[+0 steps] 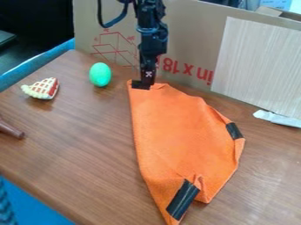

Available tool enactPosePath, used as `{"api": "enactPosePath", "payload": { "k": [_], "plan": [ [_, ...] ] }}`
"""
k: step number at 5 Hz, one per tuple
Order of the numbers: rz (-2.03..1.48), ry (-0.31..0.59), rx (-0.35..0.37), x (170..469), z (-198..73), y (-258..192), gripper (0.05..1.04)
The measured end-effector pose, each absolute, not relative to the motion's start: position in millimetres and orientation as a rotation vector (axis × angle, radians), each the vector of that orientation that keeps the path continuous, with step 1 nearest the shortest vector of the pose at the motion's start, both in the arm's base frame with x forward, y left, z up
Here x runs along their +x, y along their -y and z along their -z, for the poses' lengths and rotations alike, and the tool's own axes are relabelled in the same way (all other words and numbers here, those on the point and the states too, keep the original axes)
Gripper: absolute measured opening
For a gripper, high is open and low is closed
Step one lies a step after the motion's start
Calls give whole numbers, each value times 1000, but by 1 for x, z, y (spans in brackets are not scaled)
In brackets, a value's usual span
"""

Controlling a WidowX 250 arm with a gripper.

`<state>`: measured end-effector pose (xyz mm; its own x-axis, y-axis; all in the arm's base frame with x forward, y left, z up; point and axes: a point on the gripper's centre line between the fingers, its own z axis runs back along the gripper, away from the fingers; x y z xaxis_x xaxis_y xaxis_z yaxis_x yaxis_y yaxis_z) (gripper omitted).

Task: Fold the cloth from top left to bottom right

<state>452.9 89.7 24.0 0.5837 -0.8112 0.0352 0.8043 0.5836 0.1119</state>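
The wood-grain bench carries the work. A brown cardboard sheet with red markings stands upright along its far side, close behind the gripper, and forms a barrier there. The orange cloth lies on the bench, center to right; its left edge runs nearly straight, and its lower right side is creased and partly turned over. A pale wood-grain panel leans before the cardboard at right. The robot arm hangs from the top edge, its gripper at the cloth's upper left corner; whether it is released or clenched cannot be told. Left of that corner, clear of the cloth: a lattice-top toy pie slice, then a green egg, the nearer item. A white strip lies below the panel; a brown rod end enters at left.
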Motion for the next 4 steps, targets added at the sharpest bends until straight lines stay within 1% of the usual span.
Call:
{"api": "enactPosePath", "payload": {
  "k": [1, 2, 3, 4],
  "plan": [
    [935, 68, 100, 461, -16, -94, 1001],
    [925, 41, 107, 459, -7, -97, 1001],
    [919, 36, 132, 461, -4, -99, 957],
    [932, 31, 130, 457, 4, -96, 634]
  ]
}}
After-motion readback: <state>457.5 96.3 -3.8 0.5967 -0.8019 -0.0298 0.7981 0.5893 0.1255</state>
